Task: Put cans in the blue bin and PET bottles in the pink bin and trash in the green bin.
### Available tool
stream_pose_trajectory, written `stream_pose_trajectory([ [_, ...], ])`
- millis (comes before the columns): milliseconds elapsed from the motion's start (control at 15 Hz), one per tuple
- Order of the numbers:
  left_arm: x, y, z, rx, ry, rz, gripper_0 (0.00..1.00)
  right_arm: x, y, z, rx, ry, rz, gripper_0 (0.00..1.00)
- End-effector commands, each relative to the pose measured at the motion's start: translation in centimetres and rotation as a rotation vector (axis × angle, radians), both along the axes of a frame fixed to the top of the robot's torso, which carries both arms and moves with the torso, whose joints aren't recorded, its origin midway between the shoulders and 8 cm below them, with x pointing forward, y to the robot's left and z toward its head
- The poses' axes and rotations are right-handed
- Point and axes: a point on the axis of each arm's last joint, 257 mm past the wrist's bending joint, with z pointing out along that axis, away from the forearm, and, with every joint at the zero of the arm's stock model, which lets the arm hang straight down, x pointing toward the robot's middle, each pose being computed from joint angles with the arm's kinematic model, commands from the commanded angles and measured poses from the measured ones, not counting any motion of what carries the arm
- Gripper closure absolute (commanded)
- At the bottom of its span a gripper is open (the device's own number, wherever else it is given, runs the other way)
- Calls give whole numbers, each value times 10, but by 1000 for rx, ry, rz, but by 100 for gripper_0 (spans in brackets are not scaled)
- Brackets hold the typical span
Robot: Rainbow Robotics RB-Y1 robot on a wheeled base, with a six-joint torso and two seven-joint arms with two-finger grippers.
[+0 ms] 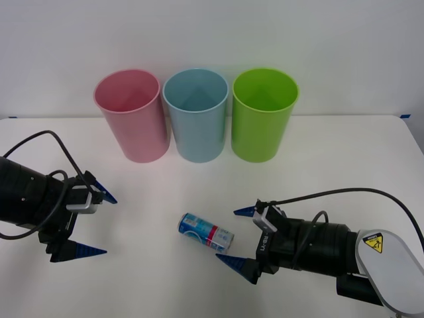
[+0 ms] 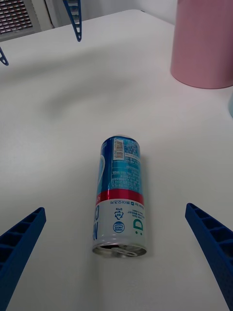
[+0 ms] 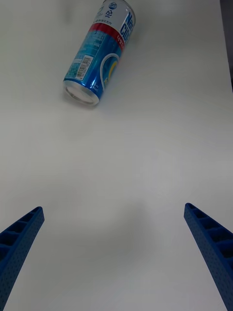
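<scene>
Along the table's (image 1: 344, 152) far edge the pink bin (image 1: 130, 116), blue bin (image 1: 196, 116) and green bin (image 1: 264, 116) stand upright, rims nearly touching, leaving no passage between them. Their mouths are open from above. Bare table lies between the bins and the can (image 1: 206, 232), which lies on its side near the front edge. The right gripper (image 1: 242, 242) sits just beside it, jaws spread; the left gripper (image 1: 89, 224) waits well apart near the left edge.

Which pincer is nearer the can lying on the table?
Right. The right pincer sits open just beside the can, facing its end. The left pincer is open farther off, across bare table.
</scene>
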Motion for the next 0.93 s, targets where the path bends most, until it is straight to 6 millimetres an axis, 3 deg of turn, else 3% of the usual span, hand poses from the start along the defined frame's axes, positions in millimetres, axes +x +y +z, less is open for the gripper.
stream_pose_trajectory([
  [67, -14, 12, 8, -46, 49, 41, 0, 0, 0, 0, 0, 0, 0, 0],
  [333, -27, 12, 27, -165, 113, 116, 0, 0, 0, 0, 0, 0, 0, 0],
  [600, -16, 0, 37, -280, 69, 162, 0, 0, 0, 0, 0, 0, 0, 0],
  [933, -44, -18, 19, -338, 175, 164, 0, 0, 0, 0, 0, 0, 0, 0],
])
